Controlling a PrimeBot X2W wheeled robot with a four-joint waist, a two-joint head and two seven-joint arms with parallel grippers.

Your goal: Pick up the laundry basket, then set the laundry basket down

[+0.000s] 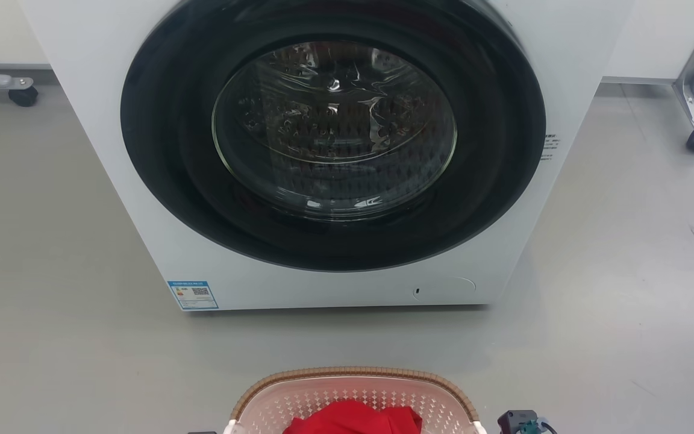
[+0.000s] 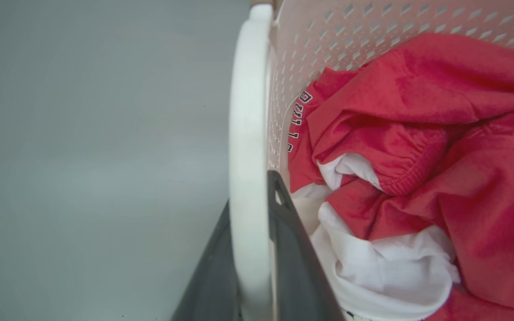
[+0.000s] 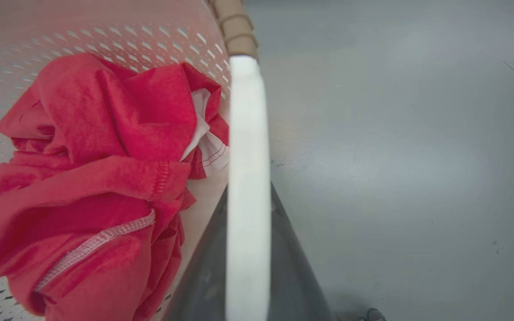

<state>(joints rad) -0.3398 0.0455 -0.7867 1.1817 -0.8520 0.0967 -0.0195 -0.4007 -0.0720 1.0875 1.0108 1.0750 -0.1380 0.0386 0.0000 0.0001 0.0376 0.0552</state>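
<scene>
The left gripper (image 2: 252, 191) and right gripper (image 3: 249, 189) each closed on a white side handle (image 2: 248, 89) of the laundry basket (image 1: 356, 375), red clothes (image 1: 353, 419) inside. Basket was in front of the washer (image 1: 335, 289), apart from it; lifted or grounded, can't tell.

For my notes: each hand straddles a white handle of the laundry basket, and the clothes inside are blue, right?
Not blue: the clothes are red and white, per both wrist views. Yes, the left hand and right hand straddle the laundry basket handles.
</scene>
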